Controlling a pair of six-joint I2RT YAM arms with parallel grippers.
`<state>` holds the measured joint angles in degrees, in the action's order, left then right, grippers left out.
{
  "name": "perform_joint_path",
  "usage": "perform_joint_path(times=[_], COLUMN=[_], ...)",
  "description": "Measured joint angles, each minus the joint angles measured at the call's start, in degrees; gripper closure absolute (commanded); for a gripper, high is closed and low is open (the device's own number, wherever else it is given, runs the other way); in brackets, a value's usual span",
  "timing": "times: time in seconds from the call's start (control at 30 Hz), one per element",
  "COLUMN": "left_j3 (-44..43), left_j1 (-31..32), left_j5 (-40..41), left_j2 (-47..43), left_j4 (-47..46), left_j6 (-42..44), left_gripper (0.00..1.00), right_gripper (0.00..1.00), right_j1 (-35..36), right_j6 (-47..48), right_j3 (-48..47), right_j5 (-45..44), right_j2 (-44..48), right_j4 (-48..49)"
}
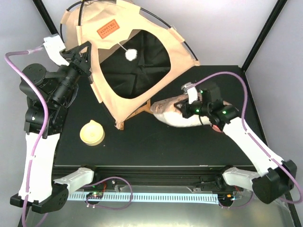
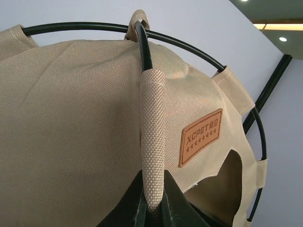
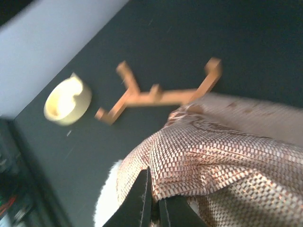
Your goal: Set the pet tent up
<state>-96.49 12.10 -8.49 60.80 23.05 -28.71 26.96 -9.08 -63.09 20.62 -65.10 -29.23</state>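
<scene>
Upper left: left claw (image 1: 84,56) grips the pet tent (image 1: 125,16). Centre right: right claw (image 3: 154,201) grips the cushion (image 3: 222,156). Hazard: pushing the cushion inside may tip the tent.

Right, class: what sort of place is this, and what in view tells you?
Probably a robotics lab workcell: two white-and-black robot arms are bolted at the near edge of a black tabletop, which is enclosed by plain white walls framed with black struts.
</scene>
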Motion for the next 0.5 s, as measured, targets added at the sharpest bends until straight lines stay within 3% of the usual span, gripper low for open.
perform_joint_path(times=[0.17,0.2,0.27,0.33,0.37,0.5], left_j3=[-0.02,-0.02,-0.02,0.00,0.00,0.00], left_j1=[0.00,0.00,0.00,0.00,0.00,0.00], left_j5=[-0.57,-0.57,-0.57,-0.63,-0.74,-1.05], left_j2=[-0.11,-0.09,-0.04,-0.04,-0.02,0.07], left_j4=[-0.44,-0.46,-0.44,-0.44,-0.46,-0.72], left_j6=[0.04,0.07,0.07,0.07,0.02,-0.11], left_gripper=[0.98,0.98,0.99,0.99,0.99,0.98], right_gripper=[0.95,0.87,0.45,0.21,0.14,0.06], right_j1=[0.33,0.33,0.33,0.35,0.48,0.59], right_j6=[0.07,0.09,-0.15,-1.60,-2.51,-7.15], right_j3=[6.08,7.43,9.16,9.70,9.62,8.35], right_j5=[11.17,11.98,12.00,10.05,7.76,-4.24], right_j2=[-1.36,0.02,3.04,6.14,7.30,8.90], right_j4=[-2.84,-3.98,-6.49,-10.08,-11.47,-15.10])
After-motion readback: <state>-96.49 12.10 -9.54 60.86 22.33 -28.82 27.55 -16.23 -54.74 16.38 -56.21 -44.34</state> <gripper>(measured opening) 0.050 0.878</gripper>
